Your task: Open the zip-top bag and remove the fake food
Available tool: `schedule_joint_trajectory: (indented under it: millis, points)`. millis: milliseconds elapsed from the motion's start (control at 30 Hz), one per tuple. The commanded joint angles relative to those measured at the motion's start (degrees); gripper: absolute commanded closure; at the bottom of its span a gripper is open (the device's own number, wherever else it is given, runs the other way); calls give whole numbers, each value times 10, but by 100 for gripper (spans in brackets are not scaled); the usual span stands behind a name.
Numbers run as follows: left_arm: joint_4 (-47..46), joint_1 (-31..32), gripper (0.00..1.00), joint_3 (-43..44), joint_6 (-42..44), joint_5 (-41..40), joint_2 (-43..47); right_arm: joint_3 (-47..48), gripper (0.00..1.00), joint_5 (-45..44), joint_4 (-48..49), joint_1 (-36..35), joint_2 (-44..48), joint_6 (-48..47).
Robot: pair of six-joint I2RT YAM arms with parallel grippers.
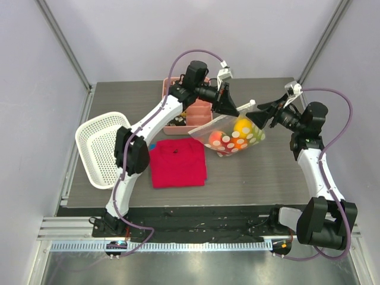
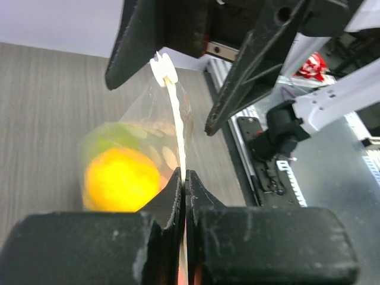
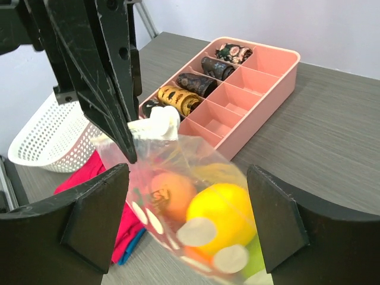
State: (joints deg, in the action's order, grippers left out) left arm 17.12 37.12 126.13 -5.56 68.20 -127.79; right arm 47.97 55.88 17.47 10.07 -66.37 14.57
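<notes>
Left gripper pinches the zip-top bag rim tight; right gripper gapes wide astride the white slider. Close squarely on slider, then draw it along a taut rim

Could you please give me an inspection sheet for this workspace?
Surface: dark wood-grain table, no spills seen.
Job's things: zip-top bag hangs from the left hand, fake food inside.
Clutter: pink divided tray, white basket, red cloth.
Hands: left shut on the bag's top edge; right hand open, either side of the bag.
Cables: purple cables loop along both arms, clear of the bag.
Surroundings: pale enclosure walls; metal rails and a red-and-white item also seen.
</notes>
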Motion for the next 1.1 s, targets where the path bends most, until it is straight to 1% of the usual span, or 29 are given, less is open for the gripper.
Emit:
schedule_joint_trajectory:
  millis: [0,67,100,133,167,200,233,300,333,367,400,433,467,567,600,633,667,700,733,767,800,833,867,900,933,967,1000,1033,1067]
  points:
    - [-72,-3,100,-23,-42,86,51,11,15,48,2,-2,1,-38]
    - [-124,-8,100,-44,-79,100,59,13,15,83,6,-3,-5,-30]
    - [-207,-9,100,-56,-142,105,61,9,15,92,32,-8,-14,-10]
    - [-253,-10,100,-75,-180,120,62,8,16,97,35,-13,-17,-6]
    - [-318,-11,100,-87,-230,126,61,11,17,99,33,-16,-23,-9]
    - [-379,-9,100,-97,-329,129,59,15,18,100,20,-22,-29,-14]
    - [-513,-10,100,-106,-391,136,49,16,22,102,19,-25,-33,-16]
    - [-613,-10,100,-99,-485,141,31,23,31,107,10,-34,-39,-17]
    - [-690,-10,100,-83,-564,146,10,23,39,107,6,-36,-37,-23]
    - [-711,-10,100,-73,-588,148,1,21,42,105,4,-36,-35,-27]
    - [-729,-10,100,-63,-611,149,-6,13,49,96,3,-36,-31,-27]
    - [-755,-10,100,-55,-639,150,-15,8,52,93,4,-36,-24,-29]
    - [-768,-11,100,-59,-648,146,-14,1,56,89,5,-36,-20,-27]
    - [-767,-14,100,-81,-632,128,-3,-1,95,66,14,-36,-17,-13]
    - [-766,-20,100,-89,-627,116,2,1,99,55,9,-36,-16,-9]
    - [-760,-25,99,-99,-618,104,6,4,99,42,2,-36,-14,-9]
    - [-705,-30,100,-120,-569,92,23,7,99,40,-1,-36,-11,-4]
    - [-641,-37,100,-135,-514,59,36,11,99,34,-2,-36,-10,-1]
    - [-557,-39,100,-147,-444,39,57,12,99,26,-4,-36,-7,2]
    - [-447,-38,100,-151,-225,7,93,16,99,25,-8,-36,-6,-1]
    - [-212,-34,100,-136,-137,-72,106,20,98,22,-18,-36,-6,-4]
    - [-176,-28,100,-130,-89,-81,111,25,98,14,-31,-36,-6,-10]
    - [-188,-32,93,-130,-131,-74,110,36,99,14,-46,-36,-9,-18]
    - [-245,-38,84,-130,-166,-66,98,38,99,18,-59,-36,-12,-25]
    - [-255,-45,75,-127,-185,-58,94,38,99,20,-60,-36,-11,-27]
    - [-250,-45,47,-128,-182,-63,95,35,99,21,-58,-36,-9,-27]
    - [-233,-43,41,-133,-142,-84,111,31,99,22,-54,-37,-3,-29]
    - [-224,-40,38,-158,-125,-107,124,30,98,26,-54,-36,0,-29]
    - [-224,-29,33,-169,-114,-124,134,28,98,34,-54,-37,3,-30]
